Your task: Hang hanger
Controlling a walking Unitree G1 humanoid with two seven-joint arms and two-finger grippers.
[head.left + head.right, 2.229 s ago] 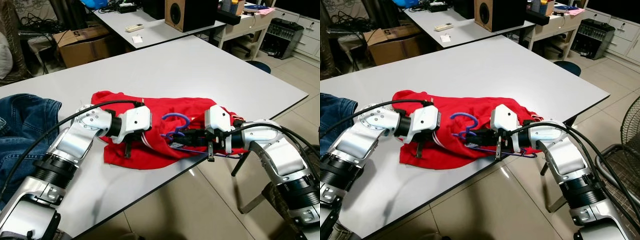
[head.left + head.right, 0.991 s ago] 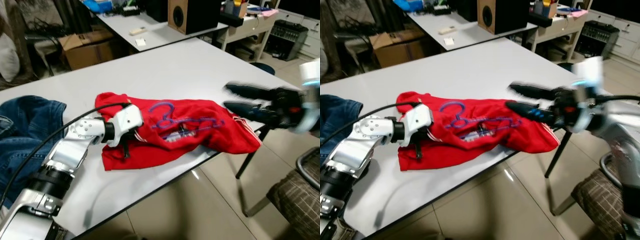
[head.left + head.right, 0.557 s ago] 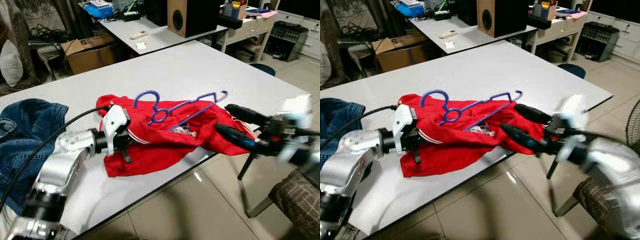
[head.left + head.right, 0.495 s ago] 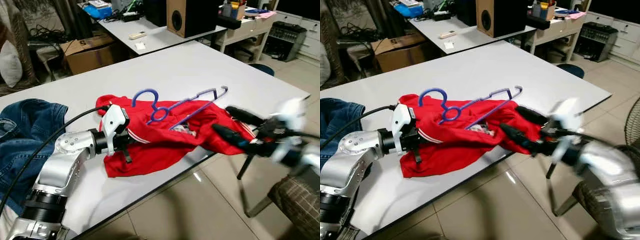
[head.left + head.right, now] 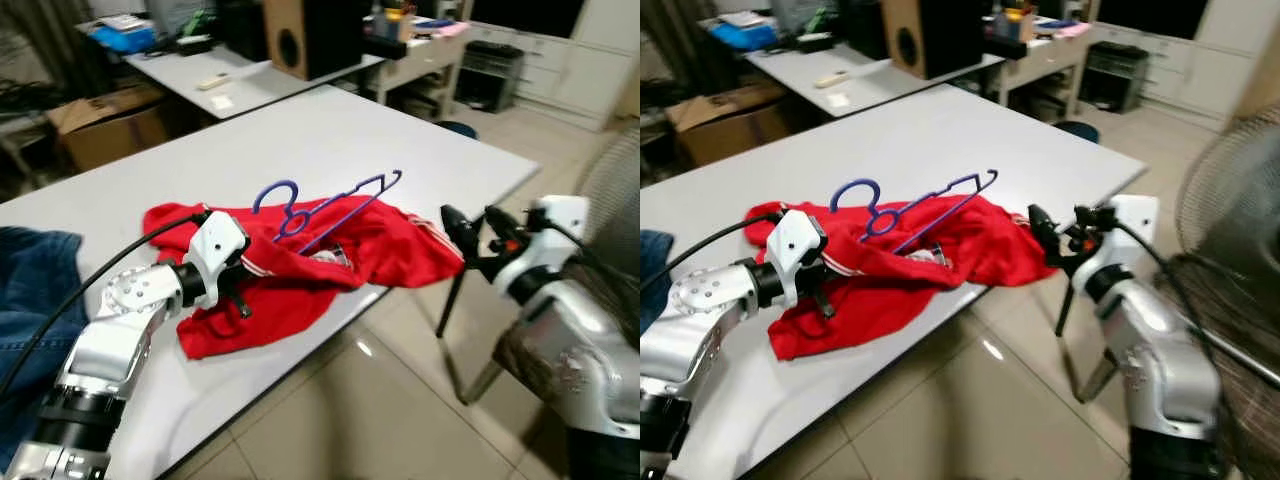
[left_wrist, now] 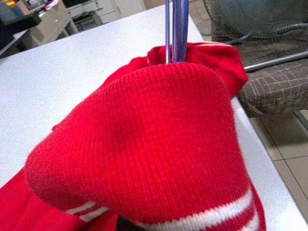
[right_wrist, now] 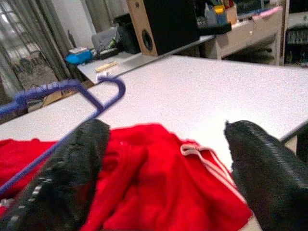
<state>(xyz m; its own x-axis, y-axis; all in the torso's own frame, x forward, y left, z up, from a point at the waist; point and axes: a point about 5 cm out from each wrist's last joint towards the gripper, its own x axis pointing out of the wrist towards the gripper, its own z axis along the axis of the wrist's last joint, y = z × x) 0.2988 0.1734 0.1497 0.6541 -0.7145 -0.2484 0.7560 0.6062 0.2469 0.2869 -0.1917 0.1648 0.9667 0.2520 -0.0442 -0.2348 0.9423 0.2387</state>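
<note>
A red garment [image 5: 330, 255] lies bunched near the front edge of the white table [image 5: 330, 130]. A purple hanger [image 5: 330, 205] sticks up out of it, hook toward the left and one end raised to the right. My left gripper [image 5: 238, 290] is shut on the garment's ribbed, white-striped collar [image 6: 144, 144], which covers its fingers in the left wrist view. My right gripper [image 5: 470, 225] stands open beyond the table's edge, to the right of the garment and touching nothing. Its two black fingers [image 7: 67, 178] frame the red cloth and the hanger's end [image 7: 72, 91].
Blue jeans [image 5: 30, 290] lie at the table's left end. Behind stand a second table with a speaker [image 5: 300, 35] and a cardboard box [image 5: 100, 125]. A fan [image 5: 1230, 220] and a checked seat [image 6: 274, 91] are at the right, with tiled floor below the table edge.
My right gripper let go of the hanger and drew back to the right, off the table. The hanger now sticks up out of the garment. The camera has also shifted.
</note>
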